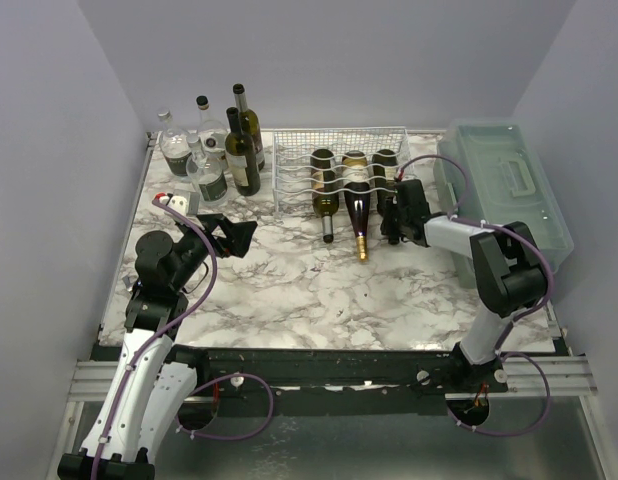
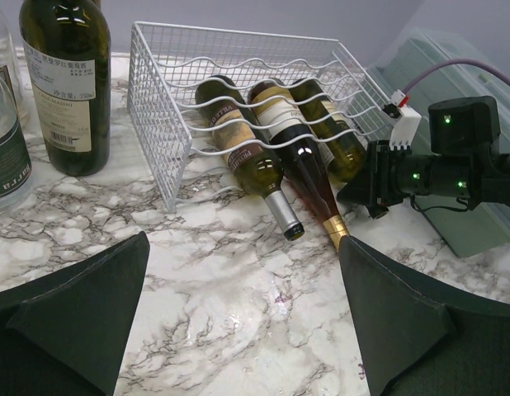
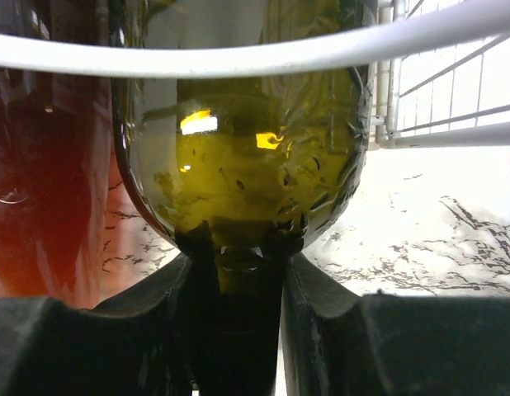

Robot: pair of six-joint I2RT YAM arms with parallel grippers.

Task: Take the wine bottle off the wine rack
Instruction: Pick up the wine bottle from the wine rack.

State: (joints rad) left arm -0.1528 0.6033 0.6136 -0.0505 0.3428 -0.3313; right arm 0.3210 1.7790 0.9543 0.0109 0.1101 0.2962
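The white wire wine rack [image 1: 339, 145] stands at the back middle of the marble table and holds three lying bottles, necks toward me. My right gripper [image 1: 397, 218] is shut on the neck of the rightmost one, an olive-green wine bottle [image 1: 386, 168]. In the right wrist view the bottle's green shoulder [image 3: 238, 148] fills the frame under a rack wire [image 3: 238, 58], with both fingers [image 3: 362, 330] pressed against the dark neck. The left wrist view shows the rack [image 2: 156, 124], that bottle [image 2: 337, 144] and the right gripper [image 2: 379, 186]. My left gripper [image 1: 234, 235] is open and empty above the table [image 2: 243, 247].
A dark red bottle with a gold cap [image 1: 358, 205] and a green bottle with a grey cap [image 1: 325, 200] lie left of the held one. Several upright bottles [image 1: 239, 145] stand at the back left. A translucent green-grey plastic box [image 1: 509, 185] sits along the right edge.
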